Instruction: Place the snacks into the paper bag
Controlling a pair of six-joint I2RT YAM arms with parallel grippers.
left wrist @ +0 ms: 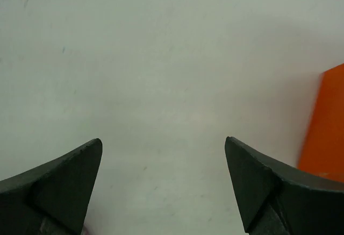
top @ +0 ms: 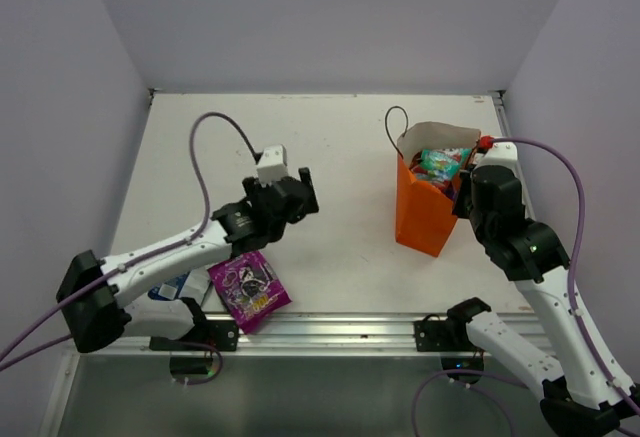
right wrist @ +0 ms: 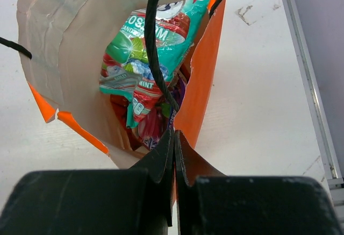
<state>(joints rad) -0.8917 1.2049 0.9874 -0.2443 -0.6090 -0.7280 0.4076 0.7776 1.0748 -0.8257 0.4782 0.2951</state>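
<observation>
The orange paper bag (top: 425, 212) stands upright at the right; its side also shows in the left wrist view (left wrist: 325, 133). Inside it lie a teal-pink packet (right wrist: 145, 47) and, beneath it, red and magenta packets. My right gripper (right wrist: 173, 133) is shut on the bag's near rim, where a dark cord handle (right wrist: 153, 41) runs in. My left gripper (top: 290, 192) is open and empty above bare table, left of the bag; it also shows in the left wrist view (left wrist: 161, 143). The purple grape packet (top: 250, 290) lies near the front edge. A blue-and-white packet (top: 180, 285) is partly hidden under the left arm.
The metal rail (top: 340, 329) runs along the table's front edge. White walls close the table at the left, the back and the right. The right table edge (right wrist: 306, 79) lies close beside the bag.
</observation>
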